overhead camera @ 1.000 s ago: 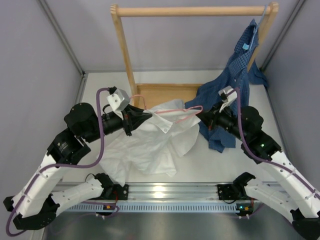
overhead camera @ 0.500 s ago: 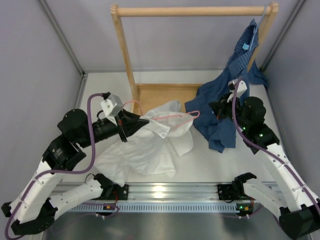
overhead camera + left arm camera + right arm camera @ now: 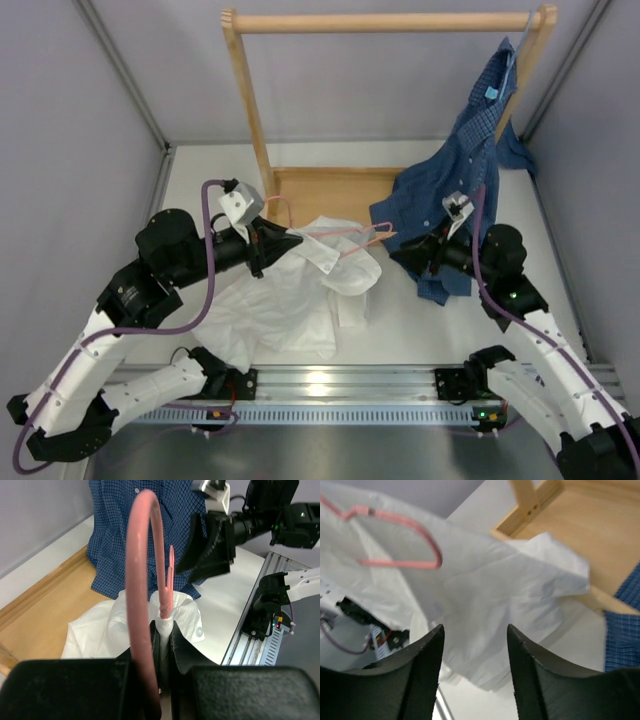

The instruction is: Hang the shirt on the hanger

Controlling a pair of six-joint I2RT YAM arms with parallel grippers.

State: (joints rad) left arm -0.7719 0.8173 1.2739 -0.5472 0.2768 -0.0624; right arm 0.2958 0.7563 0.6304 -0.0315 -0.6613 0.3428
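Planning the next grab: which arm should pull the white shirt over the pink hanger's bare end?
Right, probably. The right gripper is open and empty, facing the shirt and the exposed end of the hanger; the left gripper is shut on the hanger at its neck.

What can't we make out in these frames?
Left wrist view: the blurred hanger loop and the left gripper hide how much shirt is pinched with it.
Top view: the shirt covers much of the hanger's frame; which shoulder it sits in is unclear.
Right wrist view: the right edge cuts off the blue shirt.
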